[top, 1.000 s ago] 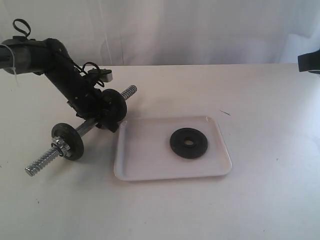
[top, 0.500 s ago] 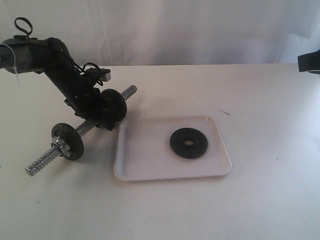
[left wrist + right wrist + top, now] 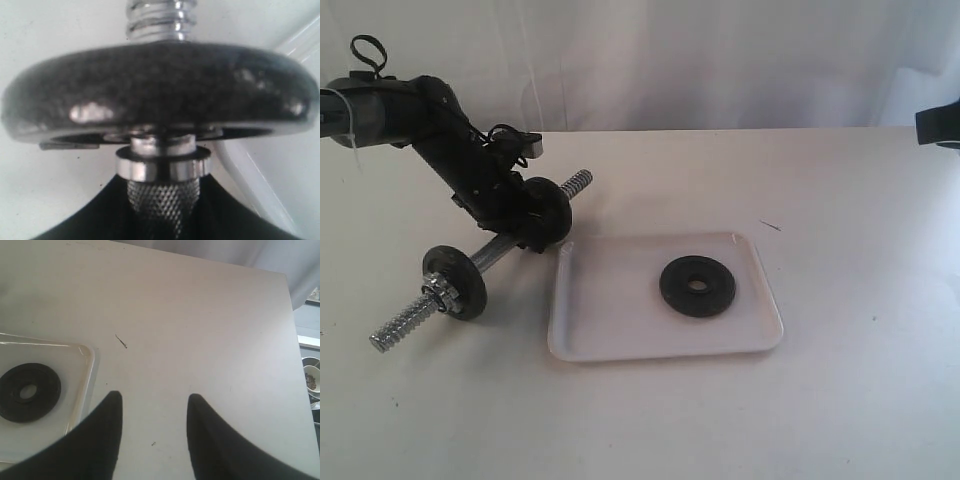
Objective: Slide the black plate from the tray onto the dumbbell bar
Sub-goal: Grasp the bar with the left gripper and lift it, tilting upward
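Observation:
The black plate (image 3: 714,291) lies flat in the right half of the white tray (image 3: 620,345); it also shows in the right wrist view as the black plate (image 3: 46,390) in the tray (image 3: 84,365). The dumbbell bar (image 3: 498,251) lies slantwise left of the tray, with one black disc (image 3: 458,284) and a collar nut near its low end. My left gripper (image 3: 528,232) is shut on the bar (image 3: 162,197), just below a second black disc (image 3: 160,90). My right gripper (image 3: 152,397) hangs open over bare table, right of the tray.
A dark part of the right arm (image 3: 940,122) shows at the right edge of the exterior view. A white curtain hangs behind the table. A small dark speck (image 3: 769,225) lies beyond the tray's far right corner. A cup (image 3: 312,377) stands off the table's edge.
The left arm and its gripper have shifted slightly up and left at the bar, and the disc beside it moved a touch with them. The plate in the tray and the right arm stayed put.

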